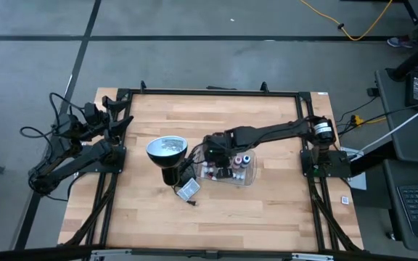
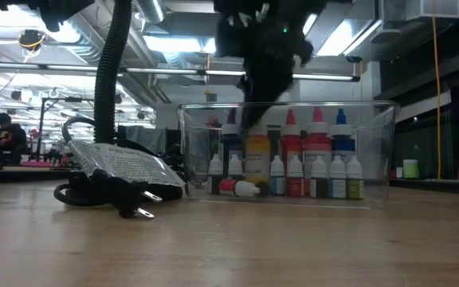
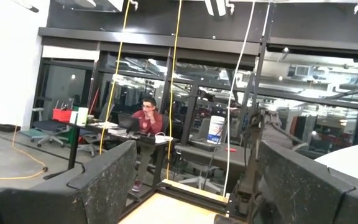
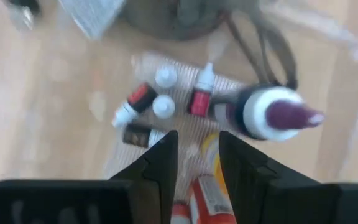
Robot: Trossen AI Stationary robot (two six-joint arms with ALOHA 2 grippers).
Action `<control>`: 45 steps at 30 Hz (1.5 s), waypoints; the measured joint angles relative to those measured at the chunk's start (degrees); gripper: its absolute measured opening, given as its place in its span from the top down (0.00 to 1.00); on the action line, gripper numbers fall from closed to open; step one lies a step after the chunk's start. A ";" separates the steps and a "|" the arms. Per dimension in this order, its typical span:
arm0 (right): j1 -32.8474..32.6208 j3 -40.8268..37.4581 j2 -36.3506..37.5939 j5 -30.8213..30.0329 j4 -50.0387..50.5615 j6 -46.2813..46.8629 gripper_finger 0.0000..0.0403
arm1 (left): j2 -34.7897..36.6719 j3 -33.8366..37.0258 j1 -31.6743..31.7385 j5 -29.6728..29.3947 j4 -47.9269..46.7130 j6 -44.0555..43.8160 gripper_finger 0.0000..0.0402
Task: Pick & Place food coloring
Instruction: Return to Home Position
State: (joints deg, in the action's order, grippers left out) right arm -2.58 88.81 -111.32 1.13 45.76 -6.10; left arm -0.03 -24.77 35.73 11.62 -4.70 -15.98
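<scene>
Right pincer [image 4: 197, 140] hovers over tiny white-capped food coloring [image 4: 199, 101].

1. From above, the food coloring bottles [image 1: 231, 165] in the clear tray [image 1: 252, 180] were too small to count, and the right tool [image 1: 212, 154] covered some.
2. At counter level, that tool was a dark blur masking the bottles behind it.
3. Its wrist view smeared the bottles.
4. The left tool [image 3: 194, 162] was cut off at the picture's edge.

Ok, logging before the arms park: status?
Left gripper open, parked at left edge. Right gripper open, empty, over the tray. Food coloring bottles inside tray, one lying down. Lamp close beside tray.
</scene>
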 joint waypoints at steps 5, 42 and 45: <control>-0.67 5.06 2.65 -0.02 1.99 4.65 0.71 | 0.00 -0.02 0.00 0.00 0.03 0.01 0.17; -3.41 -59.76 59.83 -40.11 -58.10 24.06 0.71 | 0.00 9.12 0.02 -5.46 14.56 5.04 0.17; -3.16 -63.02 62.27 -40.14 -58.98 25.33 0.71 | 0.00 14.15 0.02 -6.87 18.43 4.73 0.17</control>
State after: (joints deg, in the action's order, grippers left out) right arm -5.74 25.79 -49.05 -39.01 -13.22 19.22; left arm -0.03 -10.63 35.75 4.74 13.72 -11.26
